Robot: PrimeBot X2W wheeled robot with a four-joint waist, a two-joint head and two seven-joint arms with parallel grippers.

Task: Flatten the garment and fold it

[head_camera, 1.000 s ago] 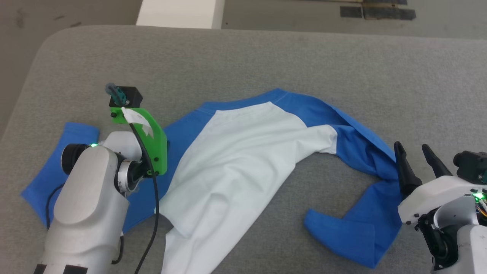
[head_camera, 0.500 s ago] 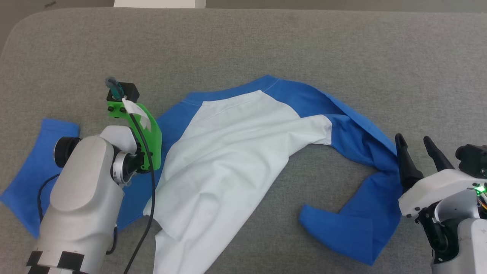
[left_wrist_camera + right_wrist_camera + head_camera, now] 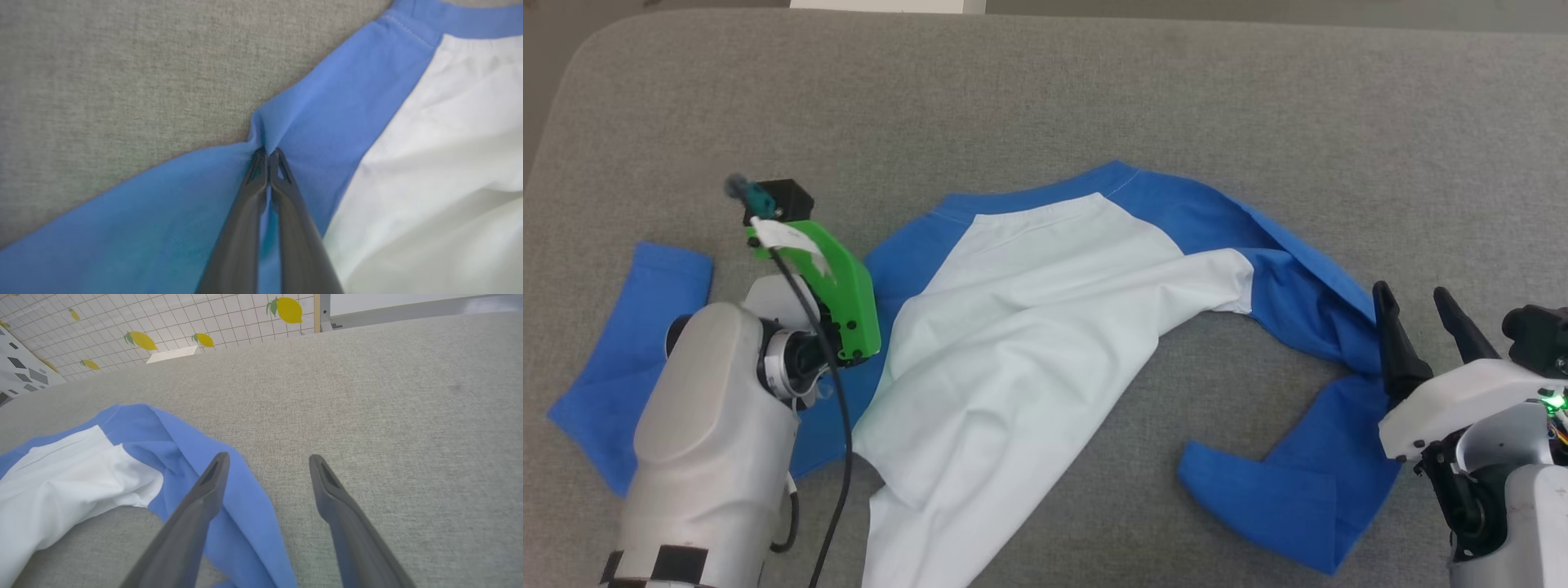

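**Item 1: garment (image 3: 1045, 327).** It lies on the grey cushion (image 3: 1094, 90), roughly in the middle, and is not flat. The white body runs diagonally toward my near edge. One blue sleeve (image 3: 629, 351) is spread out on the left. On the right the blue cloth is bunched, with a flap (image 3: 1258, 498) doubled back on itself. I judge the flattening stage unfinished and the folding not begun.

**Item 2: left gripper (image 3: 268, 153).** The fingers are pressed together and pinch a ridge of blue cloth beside the white panel. The cloth puckers toward the tips, so I read it as a true grip, not just a touch. I take this hold as an anchor: tension from here would smooth the left shoulder and sleeve.

**Item 3: right gripper (image 3: 268, 456).** The fingers are spread with nothing between them. One finger sits over the edge of the blue cloth and the other over bare cushion. I cannot tell whether either one touches. I judge it to be straddling that edge so it can close on it.

**Item 4: green bracket (image 3: 845, 294) and black cable (image 3: 837, 457).** Both are on the left wrist. They cover that arm's fingers in the head view.

**Note.** The cloth is soft and slack. A pull from one side alone would probably drag the whole shirt and not stretch it, so I expect a second grip will be needed.
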